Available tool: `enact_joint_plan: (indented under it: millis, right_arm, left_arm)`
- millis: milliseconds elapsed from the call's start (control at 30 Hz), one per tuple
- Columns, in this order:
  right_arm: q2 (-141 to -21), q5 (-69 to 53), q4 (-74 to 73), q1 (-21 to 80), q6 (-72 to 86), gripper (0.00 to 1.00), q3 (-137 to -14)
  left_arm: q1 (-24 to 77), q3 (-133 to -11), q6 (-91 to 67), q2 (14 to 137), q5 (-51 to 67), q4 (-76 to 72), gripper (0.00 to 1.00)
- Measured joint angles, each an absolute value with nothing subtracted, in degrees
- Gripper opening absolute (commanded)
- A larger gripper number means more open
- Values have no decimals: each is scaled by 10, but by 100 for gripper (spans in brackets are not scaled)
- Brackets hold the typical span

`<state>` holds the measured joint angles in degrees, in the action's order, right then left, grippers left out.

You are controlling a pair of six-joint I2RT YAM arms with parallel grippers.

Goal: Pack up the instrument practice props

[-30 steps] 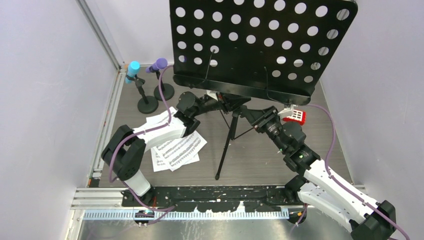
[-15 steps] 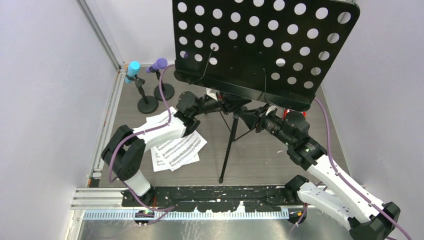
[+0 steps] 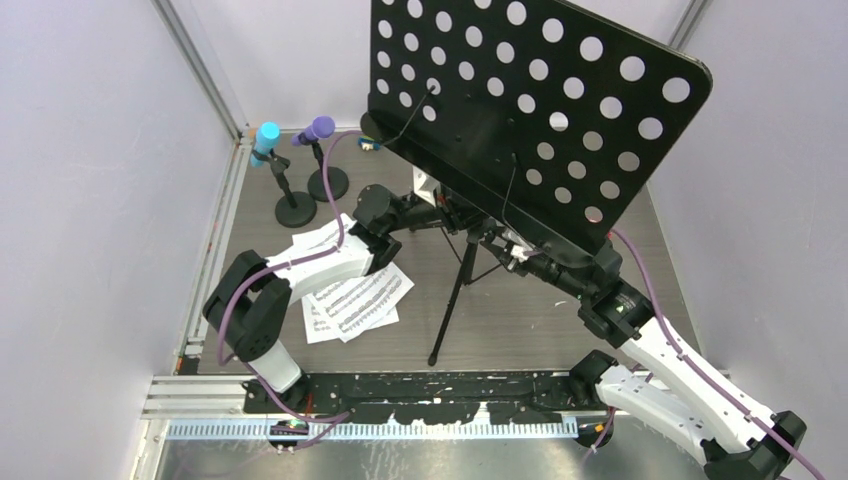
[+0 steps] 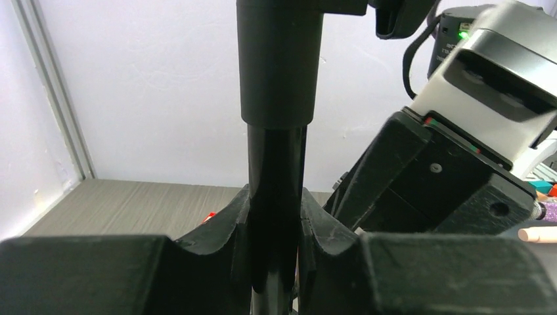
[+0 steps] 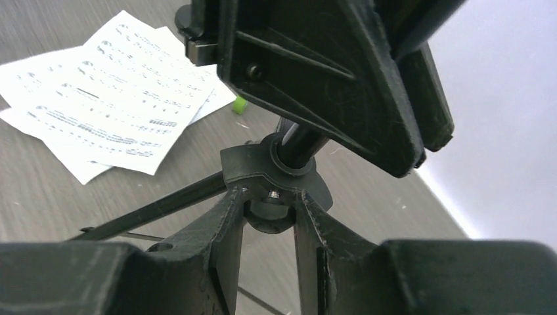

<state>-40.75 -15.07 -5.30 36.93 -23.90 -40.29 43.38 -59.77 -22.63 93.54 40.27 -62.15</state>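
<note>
Left wrist: I've got my left claw [image 4: 274,220] clamped on the pole of the music rack [image 4: 276,98]; right claw [image 5: 269,211] grips its leg hub, on the table [image 3: 520,325].
— Changed?
— Its desk has swung right. Print on the pages [image 3: 358,300]: too small to read.

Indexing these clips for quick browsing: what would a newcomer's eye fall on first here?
The big black perforated music rack, tilted, fills the upper middle of the overhead view. Beneath it, the left gripper clamps its pole and the right gripper grips the leg collar. White sheet-music pages lie on the table by the left arm.
</note>
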Motion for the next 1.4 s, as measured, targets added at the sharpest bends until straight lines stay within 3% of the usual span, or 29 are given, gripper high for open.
enact_joint_plan:
  millis: [333, 633, 800, 967, 1000, 1100, 1300, 1367, 1400]
  right_arm:
    - [-409, -156, -50, 381, -427, 1, -393]
    - [-411, -135, -109, 401, -691, 1, -399]
    - [-418, -80, -140, 435, -797, 15, -407]
    - [-417, -40, -143, 459, -830, 21, -407]
    - [-417, -37, -143, 460, -829, 25, -407]
    - [-416, -38, -141, 461, -819, 64, -406]
    - [-397, -34, -146, 460, -780, 81, -383]
    - [-385, -34, -149, 460, -761, 97, -376]
    - [-377, -34, -152, 460, -751, 99, -374]
  left_arm:
    - [434, -601, -231, 939, 381, -620, 0]
    - [435, -605, -221, 945, 376, -619, 0]
    - [435, -605, -221, 946, 375, -619, 0]
    - [435, -606, -221, 947, 375, -620, 0]
    - [435, -606, -221, 948, 375, -621, 0]
    - [435, -606, -221, 948, 375, -621, 0]
    - [435, -606, -220, 948, 374, -620, 0]
    - [435, -606, -220, 948, 374, -620, 0]
    - [435, -606, -220, 948, 374, -620, 0]
